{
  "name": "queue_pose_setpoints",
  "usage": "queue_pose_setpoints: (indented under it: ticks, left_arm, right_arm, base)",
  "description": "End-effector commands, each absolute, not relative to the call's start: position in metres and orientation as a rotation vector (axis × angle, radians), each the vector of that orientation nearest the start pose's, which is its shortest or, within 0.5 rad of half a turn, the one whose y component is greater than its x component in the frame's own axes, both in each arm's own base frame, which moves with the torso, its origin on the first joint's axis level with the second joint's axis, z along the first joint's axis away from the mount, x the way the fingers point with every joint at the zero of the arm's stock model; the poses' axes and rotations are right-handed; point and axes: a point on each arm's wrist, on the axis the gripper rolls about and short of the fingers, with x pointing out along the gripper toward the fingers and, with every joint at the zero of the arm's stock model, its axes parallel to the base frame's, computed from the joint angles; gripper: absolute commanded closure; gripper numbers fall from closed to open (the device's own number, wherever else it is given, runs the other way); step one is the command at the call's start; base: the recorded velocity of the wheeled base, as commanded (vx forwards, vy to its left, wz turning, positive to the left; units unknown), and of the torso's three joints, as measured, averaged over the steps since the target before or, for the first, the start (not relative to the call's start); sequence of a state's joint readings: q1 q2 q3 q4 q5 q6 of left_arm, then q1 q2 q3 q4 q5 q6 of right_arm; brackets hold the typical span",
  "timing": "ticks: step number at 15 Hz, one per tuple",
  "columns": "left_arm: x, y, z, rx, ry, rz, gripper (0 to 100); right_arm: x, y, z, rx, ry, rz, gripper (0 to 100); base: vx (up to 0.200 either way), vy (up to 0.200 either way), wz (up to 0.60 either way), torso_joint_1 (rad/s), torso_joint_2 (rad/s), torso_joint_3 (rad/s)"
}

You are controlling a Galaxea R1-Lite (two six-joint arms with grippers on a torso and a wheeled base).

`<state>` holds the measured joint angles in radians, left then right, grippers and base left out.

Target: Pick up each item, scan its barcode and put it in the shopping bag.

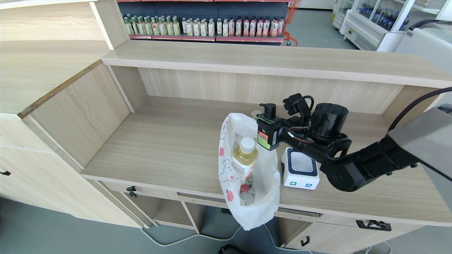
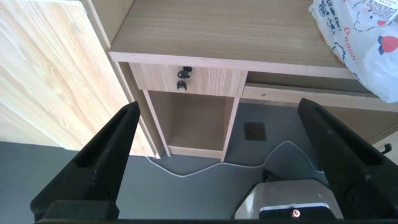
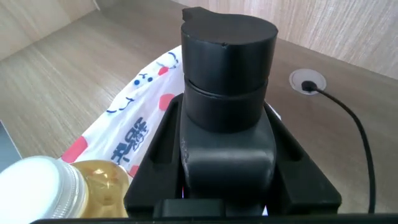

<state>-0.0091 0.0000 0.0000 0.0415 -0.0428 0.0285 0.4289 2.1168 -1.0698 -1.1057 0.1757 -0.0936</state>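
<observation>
A white shopping bag (image 1: 255,201) with red prints stands open on the wooden counter (image 1: 166,144), hanging over its front edge. A bottle of yellow drink (image 1: 244,155) with a white cap stands inside it. My right gripper (image 1: 279,133) hovers just right of the bag's mouth, shut on a black bottle with a dispenser cap and a green and red label. In the right wrist view the black bottle sits between the fingers, beside the bag (image 3: 140,118) and the other bottle (image 3: 68,186). My left gripper (image 2: 217,155) is open and empty, below the counter's front edge, with the bag (image 2: 367,37) far off.
A white box-shaped device with a dark screen (image 1: 300,168) sits on the counter right of the bag, under my right arm. A cable grommet (image 1: 256,113) lies behind the bag. A raised shelf wall (image 1: 247,84) bounds the counter's back. Drawers and an open cubby (image 2: 193,118) are below.
</observation>
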Motion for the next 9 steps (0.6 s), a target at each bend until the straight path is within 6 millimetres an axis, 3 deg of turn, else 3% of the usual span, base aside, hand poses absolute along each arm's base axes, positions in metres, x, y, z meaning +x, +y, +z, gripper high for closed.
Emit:
queue_pose_setpoints:
  ticks: [1, 9]
  left_arm:
    - [-0.023, -0.001, 0.071, 0.027, 0.042, -0.053, 0]
    - [-0.023, -0.001, 0.071, 0.028, 0.042, -0.053, 0]
  right_arm:
    - [0.373, 0.177, 0.135, -0.087, -0.066, 0.613, 100]
    - [0.381, 0.184, 0.094, -0.131, -0.123, 0.651, 100]
  base:
    - [0.0, 0.0, 0.0, 0.0, 0.0, 0.0]
    - [0.0, 0.0, 0.0, 0.0, 0.0, 0.0]
